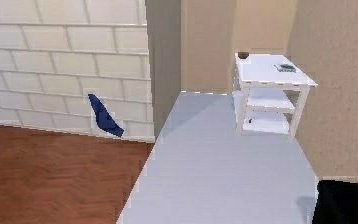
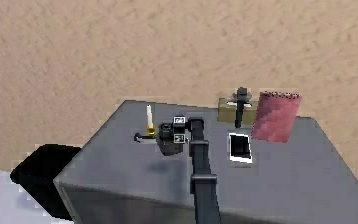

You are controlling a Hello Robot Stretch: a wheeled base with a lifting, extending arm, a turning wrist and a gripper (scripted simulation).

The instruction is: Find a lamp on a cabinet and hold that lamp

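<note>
A grey surface stands against a tan wall. At its ten o'clock a slim yellow stick stands upright, the jaws right by it; whether they hold anything cannot be told. A white phone lies toward three o'clock.

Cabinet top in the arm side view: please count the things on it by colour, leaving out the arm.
Pale yellow: 1, stick
Tan: 1, box
Black: 1, stand
Red: 1, block
White: 1, slab
Total: 5
</note>
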